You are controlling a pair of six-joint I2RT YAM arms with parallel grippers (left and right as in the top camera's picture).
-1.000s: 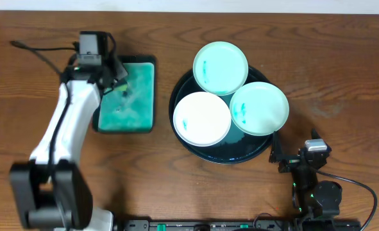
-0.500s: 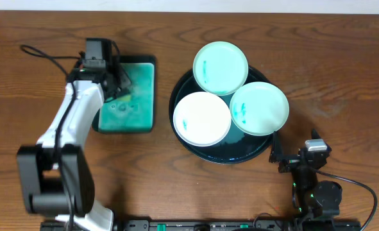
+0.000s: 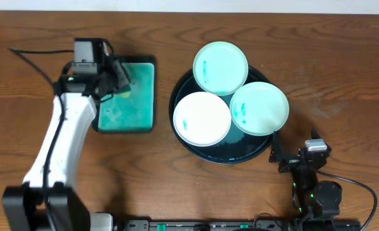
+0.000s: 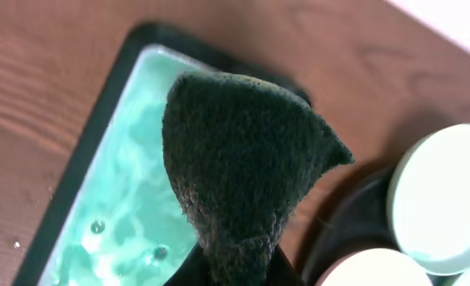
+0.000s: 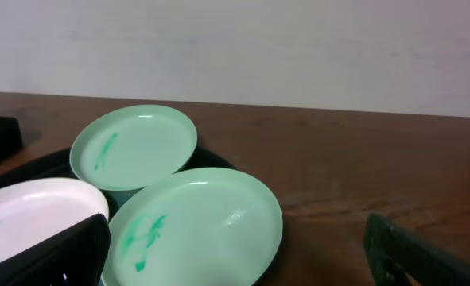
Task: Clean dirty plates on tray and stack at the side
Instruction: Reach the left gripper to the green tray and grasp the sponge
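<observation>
Overhead shows one round black tray right of center on the bench, and on it I count three: a pale-aqua plate at the top overhanging the rim, a white plate at lower left, and a second pale-aqua plate at the right, each with small teal smears. My left gripper, upper left, is clamped tight on one dark sponge over the one rectangular teal tray. My right gripper, lower right just beside the round tray's rim, stands wide apart, holding nothing.
</observation>
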